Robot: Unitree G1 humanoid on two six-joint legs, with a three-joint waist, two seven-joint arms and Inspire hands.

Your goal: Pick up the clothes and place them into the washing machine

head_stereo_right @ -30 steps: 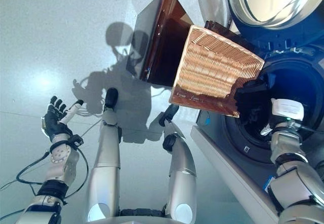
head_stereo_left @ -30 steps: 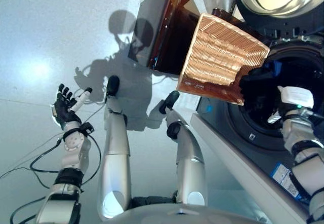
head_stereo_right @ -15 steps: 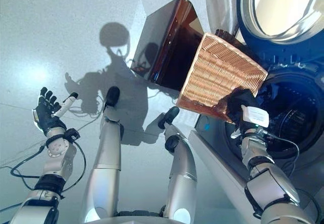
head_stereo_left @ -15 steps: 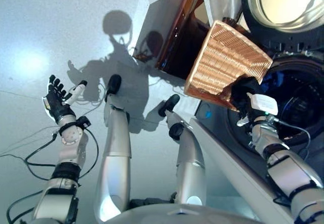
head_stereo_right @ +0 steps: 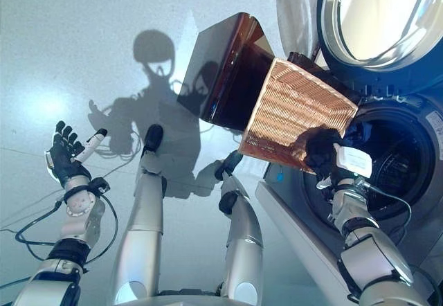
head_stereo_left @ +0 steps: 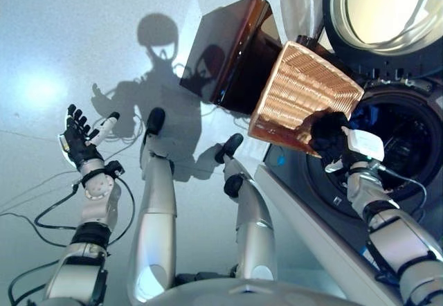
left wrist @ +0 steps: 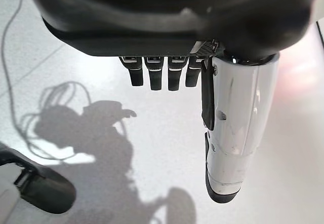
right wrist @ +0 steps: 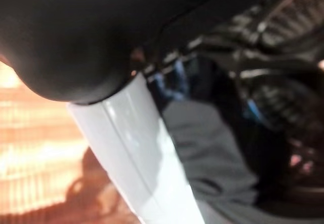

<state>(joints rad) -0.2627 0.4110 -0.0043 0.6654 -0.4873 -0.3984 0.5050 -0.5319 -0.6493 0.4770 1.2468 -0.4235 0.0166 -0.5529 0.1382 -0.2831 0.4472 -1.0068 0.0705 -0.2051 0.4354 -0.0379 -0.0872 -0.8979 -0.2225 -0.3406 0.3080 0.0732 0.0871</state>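
Note:
The washing machine's drum (head_stereo_left: 408,147) stands open at the right, its round door (head_stereo_left: 387,8) swung up. Blue cloth (head_stereo_left: 374,112) shows inside it. In the right wrist view grey cloth (right wrist: 202,148) lies in the drum's mouth beside the blue cloth (right wrist: 174,77). My right hand (head_stereo_left: 331,136) sits at the near corner of the wicker basket (head_stereo_left: 304,91), just in front of the drum's mouth. Only its white thumb cover (right wrist: 136,148) shows in its own view; its fingers are hidden. My left hand (head_stereo_left: 77,143) is raised at the far left, open, holding nothing, with straight fingers (left wrist: 162,72).
The basket rests on a glossy brown stand (head_stereo_left: 232,50) to the left of the machine. A pale sheet (head_stereo_left: 297,1) hangs behind the door. The machine's grey front (head_stereo_left: 311,223) runs along the lower right. Grey floor (head_stereo_left: 83,36) spreads to the left.
My right hand has come out of the drum's mouth and now sits at the basket's near corner. The camera has shifted a little. The left hand stays raised and open.

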